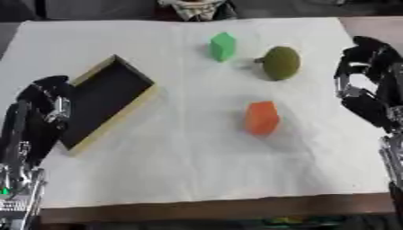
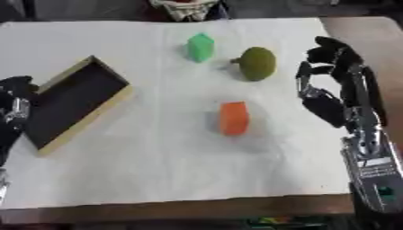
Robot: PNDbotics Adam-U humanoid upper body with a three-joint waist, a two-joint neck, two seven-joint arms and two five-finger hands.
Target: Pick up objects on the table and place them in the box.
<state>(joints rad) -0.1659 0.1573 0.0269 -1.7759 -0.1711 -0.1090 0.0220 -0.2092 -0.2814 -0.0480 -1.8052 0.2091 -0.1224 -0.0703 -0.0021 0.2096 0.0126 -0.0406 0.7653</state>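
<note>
**Three objects on the table, the box holds none**

Three objects lie on the white cloth (image 1: 197,166) that covers the table, and both hands hold nothing.

At the far left, the left hand (image 1: 47,96) is at the table edge, just beside the near left side of the box. Its fingers are curled inward, with nothing between them.

The box (image 1: 143,102) is next. It is a shallow tray with a dark inside and a pale wooden rim, and it lies askew on the left part of the cloth.

Further to the right, a green block (image 1: 223,46) stands at the far side of the table. Near it, a little more right, is an olive-green round object (image 1: 281,63) with a short stem on its left side. An orange block (image 1: 261,117) stands closer to the robot, about in the middle of the cloth, well apart from the other two.

At the right edge, the right hand (image 2: 327,90) is raised beside the round object and does not touch it. Its fingers are loosely bent and apart, in a wide posture.
</note>
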